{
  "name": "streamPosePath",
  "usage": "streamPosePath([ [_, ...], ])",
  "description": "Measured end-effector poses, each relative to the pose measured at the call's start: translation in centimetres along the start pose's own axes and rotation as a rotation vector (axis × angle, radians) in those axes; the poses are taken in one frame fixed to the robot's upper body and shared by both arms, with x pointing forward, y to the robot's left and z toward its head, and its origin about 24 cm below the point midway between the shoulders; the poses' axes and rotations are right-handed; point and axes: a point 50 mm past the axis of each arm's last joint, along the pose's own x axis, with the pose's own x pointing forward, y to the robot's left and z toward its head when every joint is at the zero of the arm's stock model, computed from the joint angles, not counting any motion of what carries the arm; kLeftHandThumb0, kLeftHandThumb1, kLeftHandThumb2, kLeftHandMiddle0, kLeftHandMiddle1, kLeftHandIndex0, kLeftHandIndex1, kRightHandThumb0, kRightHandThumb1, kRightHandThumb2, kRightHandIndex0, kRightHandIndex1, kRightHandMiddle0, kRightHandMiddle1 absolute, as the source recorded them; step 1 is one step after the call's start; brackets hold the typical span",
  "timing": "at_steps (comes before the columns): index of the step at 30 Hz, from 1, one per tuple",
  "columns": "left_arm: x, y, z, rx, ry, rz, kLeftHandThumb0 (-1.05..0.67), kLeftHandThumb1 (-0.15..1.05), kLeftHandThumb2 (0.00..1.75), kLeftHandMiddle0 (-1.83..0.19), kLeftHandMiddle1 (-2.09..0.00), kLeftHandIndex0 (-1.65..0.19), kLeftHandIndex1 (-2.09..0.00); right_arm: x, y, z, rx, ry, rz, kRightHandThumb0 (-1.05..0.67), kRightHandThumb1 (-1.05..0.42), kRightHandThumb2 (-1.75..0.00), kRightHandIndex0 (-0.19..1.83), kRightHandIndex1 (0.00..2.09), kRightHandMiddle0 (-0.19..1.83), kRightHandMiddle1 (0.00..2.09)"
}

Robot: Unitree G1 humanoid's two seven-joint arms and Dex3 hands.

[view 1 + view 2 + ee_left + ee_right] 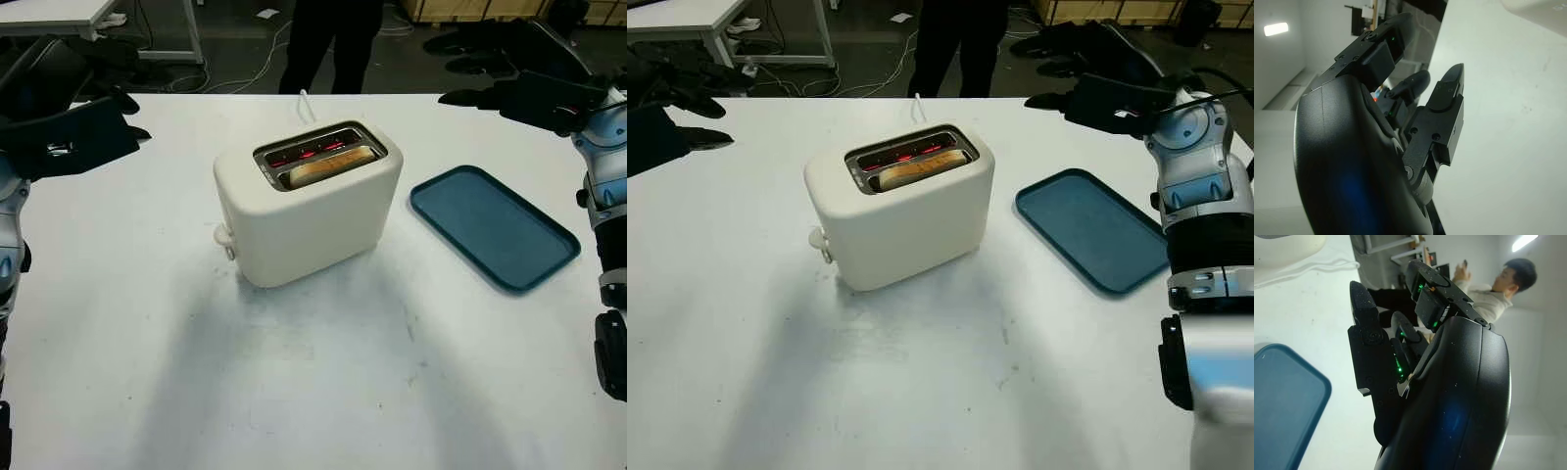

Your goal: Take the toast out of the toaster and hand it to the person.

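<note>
toast (328, 168) sat in toaster (309, 211) slot mid-surface, ungrabbed | left hand (73, 137) open, empty, near left edge | right hand (1112, 101) open, empty, near far right corner, likely staged for reach

Cream toaster (309, 211), teal tray (493, 226), white table (294, 372)

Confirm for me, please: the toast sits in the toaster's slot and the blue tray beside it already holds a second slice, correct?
Not quite. The toast does sit in the toaster, but the blue tray beside it holds nothing, as the left eye view shows.
</note>
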Motion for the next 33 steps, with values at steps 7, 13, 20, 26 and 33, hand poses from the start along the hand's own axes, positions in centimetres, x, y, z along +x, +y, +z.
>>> streamPosePath([
  [7,0.01,-0.03,-0.08,-0.005,0.005,-0.003,0.12,0.80,0.00,-0.70,-0.47,-0.79,-0.09,-0.12,0.19,-0.10,0.005,-0.012,0.004,-0.32,-0.92,-0.01,0.65,0.00,0.63,0.00],
  [13,0.17,-0.51,-0.06,-0.040,-0.005,-0.010,0.13,0.80,0.01,-0.70,-0.46,-0.79,-0.08,-0.22,0.38,-0.28,0.012,-0.008,0.012,-0.37,-0.92,-0.04,0.64,0.00,0.61,0.00],
  [20,0.19,-0.55,0.05,-0.036,-0.018,-0.008,0.13,0.80,0.01,-0.71,-0.45,-0.80,-0.07,-0.22,0.42,-0.28,0.017,-0.010,0.015,-0.37,-0.92,-0.03,0.63,0.01,0.61,0.01],
  [26,0.21,-0.56,0.00,-0.037,-0.016,-0.009,0.11,0.81,0.01,-0.69,-0.44,-0.78,-0.06,-0.23,0.44,-0.30,0.017,-0.009,0.015,-0.40,-0.92,-0.03,0.64,0.01,0.61,0.00],
  [33,0.29,-0.80,-0.05,-0.056,-0.014,-0.012,0.08,0.82,0.00,-0.69,-0.44,-0.78,-0.05,-0.23,0.45,-0.30,0.017,-0.009,0.015,-0.41,-0.92,-0.02,0.65,0.01,0.61,0.00],
])
